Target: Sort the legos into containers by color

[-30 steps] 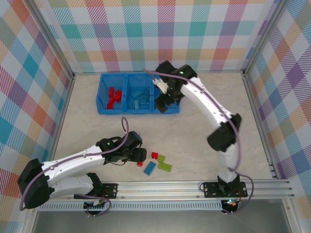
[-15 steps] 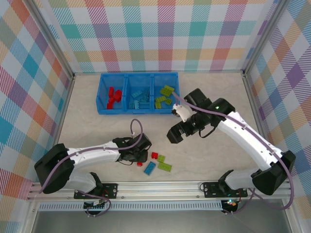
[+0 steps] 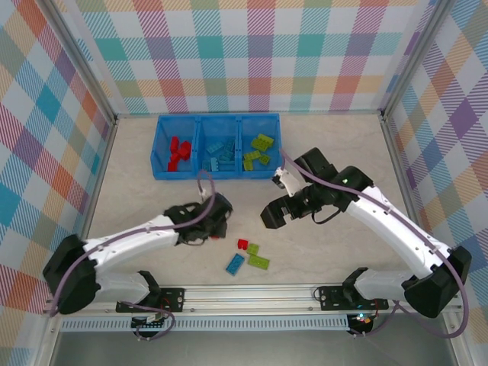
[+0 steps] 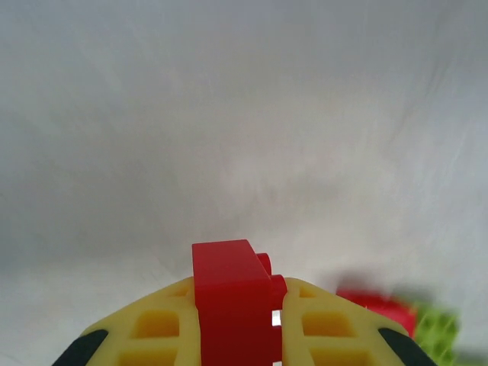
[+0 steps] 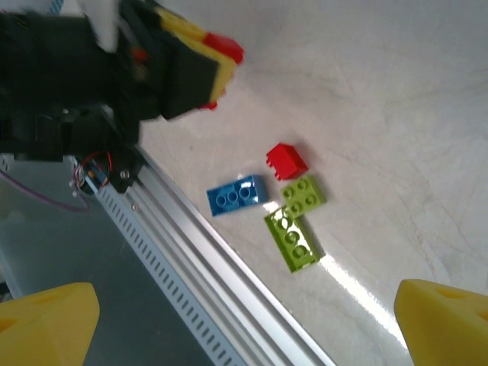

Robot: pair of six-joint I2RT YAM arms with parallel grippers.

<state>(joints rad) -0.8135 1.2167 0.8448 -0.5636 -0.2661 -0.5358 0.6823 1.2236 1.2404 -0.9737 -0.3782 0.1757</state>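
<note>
Blue tray [image 3: 197,145], far side of the bench [image 3: 137,202], three compartments side by side: left holds red bricks [image 3: 178,152], middle holds light blue bricks [image 3: 219,156], right holds lime green bricks [image 3: 259,151]. Loose group on the bench near the front rail, four pieces: one small red piece [image 3: 242,244]; one square green piece [image 3: 252,249] touching it; one longer green piece [image 3: 258,262] just beside that; one blue piece [image 3: 235,264], well apart from the tray. Left hand [image 4: 236,313]: yellow fingers clamped on a small red block [image 4: 229,282], which stands up between them; positioned over bare bench, left of the loose group. Right hand [image 3: 273,215]: fingers spread wide with nothing between them, over the bench between the tray and the loose group.
</note>
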